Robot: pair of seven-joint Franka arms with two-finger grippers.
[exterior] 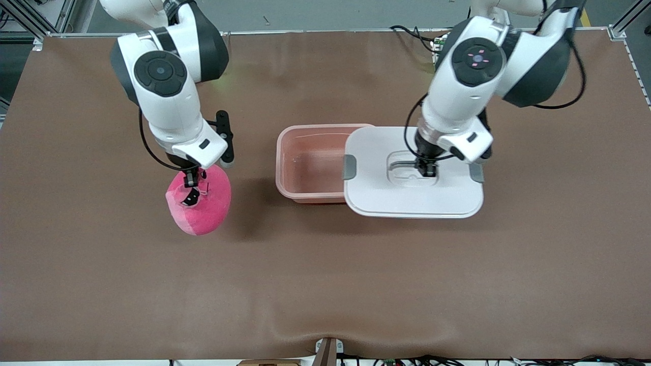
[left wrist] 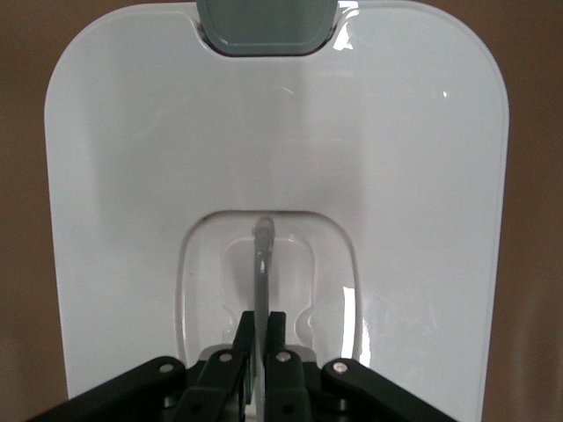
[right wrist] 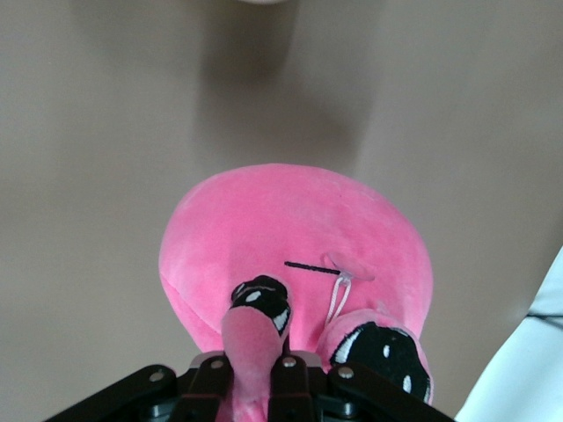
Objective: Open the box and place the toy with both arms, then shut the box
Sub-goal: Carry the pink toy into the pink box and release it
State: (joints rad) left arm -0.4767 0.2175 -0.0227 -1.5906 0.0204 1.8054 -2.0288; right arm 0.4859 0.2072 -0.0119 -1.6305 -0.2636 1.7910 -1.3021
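Note:
The box (exterior: 305, 165), a translucent pink tub, stands open at mid-table. Its white lid (exterior: 407, 195) is shifted toward the left arm's end and covers only that end of the tub. My left gripper (exterior: 426, 168) is shut on the lid's grey handle (left wrist: 261, 255), which stands up from the recess between my left gripper's (left wrist: 262, 330) fingers. The lid (left wrist: 132, 176) fills the left wrist view. Toward the right arm's end, the round pink toy (exterior: 201, 203) hangs from my right gripper (exterior: 190, 178). In the right wrist view my right gripper (right wrist: 251, 362) is shut on one of the stubby limbs of the toy (right wrist: 290, 220).
Grey clips (exterior: 349, 168) sit at both short ends of the lid, one also showing in the left wrist view as a grey clip (left wrist: 264, 26). A brown mat (exterior: 325, 284) covers the table. Cables (exterior: 422, 40) lie near the left arm's base.

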